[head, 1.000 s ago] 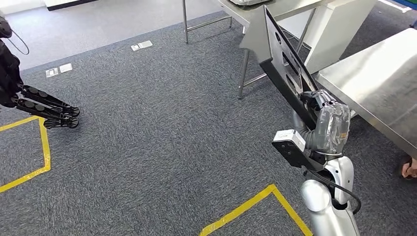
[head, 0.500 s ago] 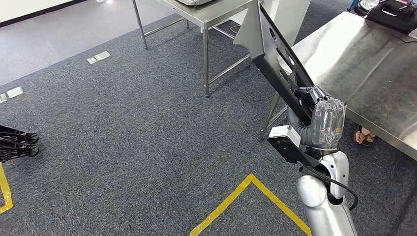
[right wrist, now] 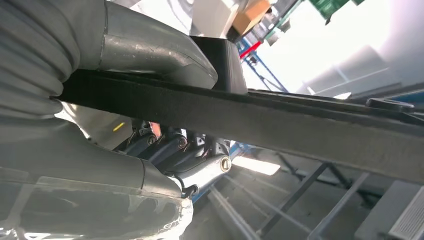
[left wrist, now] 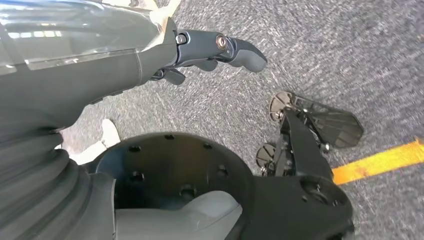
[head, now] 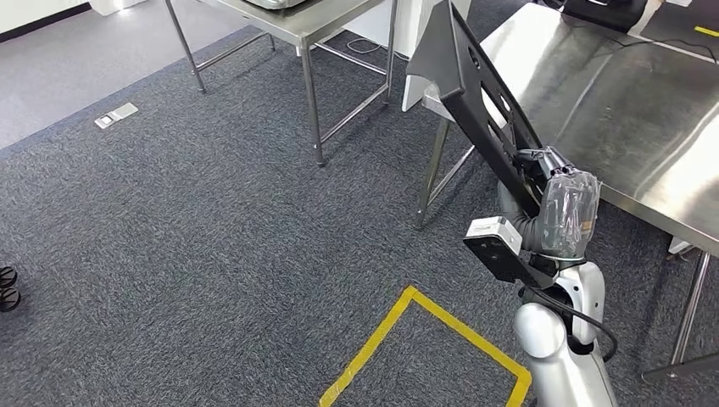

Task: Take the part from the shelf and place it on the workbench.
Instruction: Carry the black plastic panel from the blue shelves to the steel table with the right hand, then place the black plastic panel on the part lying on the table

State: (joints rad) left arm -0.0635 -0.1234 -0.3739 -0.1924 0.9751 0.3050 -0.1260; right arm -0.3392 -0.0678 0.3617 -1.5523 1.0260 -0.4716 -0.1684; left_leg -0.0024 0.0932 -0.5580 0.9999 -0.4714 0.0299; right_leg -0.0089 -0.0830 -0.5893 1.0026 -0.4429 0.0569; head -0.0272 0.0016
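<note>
The part is a long flat black panel with cut-out slots. My right hand, wrapped in clear plastic, grips its lower end and holds it tilted up over the near edge of the stainless steel workbench at the right. In the right wrist view the part's edge runs across the picture, with the thumb on one face and the dark fingers on the other. My left hand hangs over the grey carpet with its fingers stretched out and nothing in them.
A second steel table on thin legs stands at the back, with a white cabinet beside it. Yellow tape marks a corner on the carpet near my right arm. A floor socket plate lies far left.
The whole picture has shifted as the camera turned: the workbench and steel table now sit further left. My right hand still grips the part the same way.
</note>
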